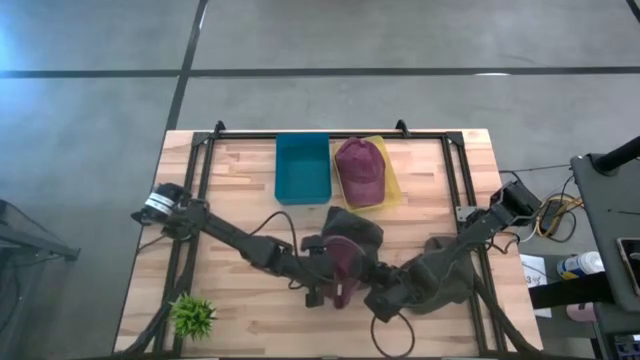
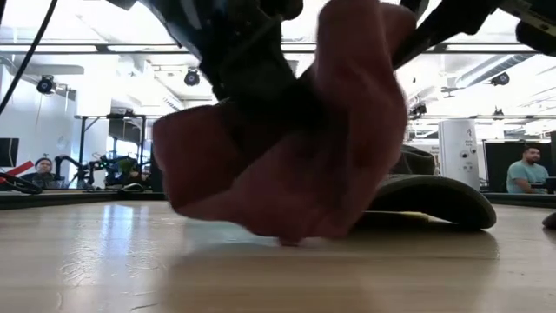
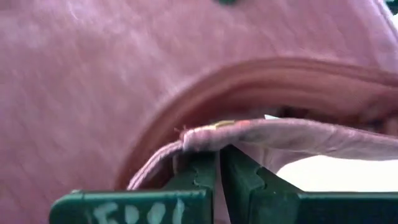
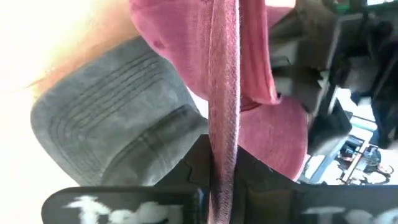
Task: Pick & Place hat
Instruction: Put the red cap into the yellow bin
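Observation:
A maroon hat point(image 1: 343, 265) hangs over the middle of the table, with both grippers shut on it. My left gripper point(image 1: 325, 288) is on its left side and my right gripper point(image 1: 365, 292) on its right. In the low view the hat point(image 2: 287, 148) sags low; whether its lowest part meets the tabletop I cannot tell. A grey hat point(image 1: 358, 230) lies on the table just behind it, brim point(image 4: 112, 124) flat on the wood. A second maroon hat point(image 1: 360, 170) rests on a yellow tray point(image 1: 392, 185). My left gripper pinches the maroon hat's folded lower edge point(image 3: 208, 138) between its two fingers point(image 3: 199, 171). The fingers come slanting down from the table's left. The crown rises beyond the fingers. My right gripper pinches the hat's stitched edge band point(image 4: 224, 134) between its two fingers point(image 4: 193, 168). It comes slanting down from the table's right. The band runs straight away from the fingers, with the rest of the hat beyond it.
A blue bin point(image 1: 303, 167) stands at the far middle, left of the yellow tray. A small green plant point(image 1: 192, 316) sits at the near left corner. A black frame point(image 1: 205, 150) runs along the table's edges. People sit in the room beyond the table.

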You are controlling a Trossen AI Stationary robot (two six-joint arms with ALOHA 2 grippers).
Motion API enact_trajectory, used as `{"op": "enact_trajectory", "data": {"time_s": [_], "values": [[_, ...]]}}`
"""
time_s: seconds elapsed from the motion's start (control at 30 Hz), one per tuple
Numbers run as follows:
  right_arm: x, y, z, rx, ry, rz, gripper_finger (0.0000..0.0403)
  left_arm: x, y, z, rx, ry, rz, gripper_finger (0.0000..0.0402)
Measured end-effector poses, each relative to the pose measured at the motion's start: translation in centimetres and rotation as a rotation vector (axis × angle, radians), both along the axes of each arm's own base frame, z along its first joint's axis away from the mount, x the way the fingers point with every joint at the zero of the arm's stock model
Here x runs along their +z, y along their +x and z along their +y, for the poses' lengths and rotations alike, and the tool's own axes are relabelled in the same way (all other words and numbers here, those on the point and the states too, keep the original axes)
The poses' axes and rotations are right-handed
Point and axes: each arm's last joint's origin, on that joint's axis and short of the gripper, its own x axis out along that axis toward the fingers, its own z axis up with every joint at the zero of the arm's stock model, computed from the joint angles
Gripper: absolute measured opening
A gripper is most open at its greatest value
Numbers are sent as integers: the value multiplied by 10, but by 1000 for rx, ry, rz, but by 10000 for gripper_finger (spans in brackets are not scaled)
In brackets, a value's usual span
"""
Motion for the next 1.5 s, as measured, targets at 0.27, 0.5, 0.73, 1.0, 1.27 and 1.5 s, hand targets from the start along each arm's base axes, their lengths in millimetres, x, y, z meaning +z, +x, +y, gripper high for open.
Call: {"op": "enact_trajectory", "data": {"time_s": [0.27, 0.5, 0.73, 1.0, 1.27, 1.5], "values": [[0, 0, -1, -21, 13, -1, 13, -6, -8, -2, 73, -63, 94, 22], [-1, -1, 0, -62, 47, -15, 13, -6, -8, -1, 114, -92, 102, 89], [-1, -1, 0, -62, 45, -14, 13, 6, -13, -14, 30, -44, 143, 170], [-1, -1, -1, -76, 53, -15, 13, 30, -29, -25, -122, 149, 165, 178], [-1, -1, -1, -84, 57, -17, 13, 28, -52, -34, -312, 335, 267, 178], [-1, -1, -1, -132, 94, -35, 13, 10, -76, -55, -456, 604, 274, 178]]}}
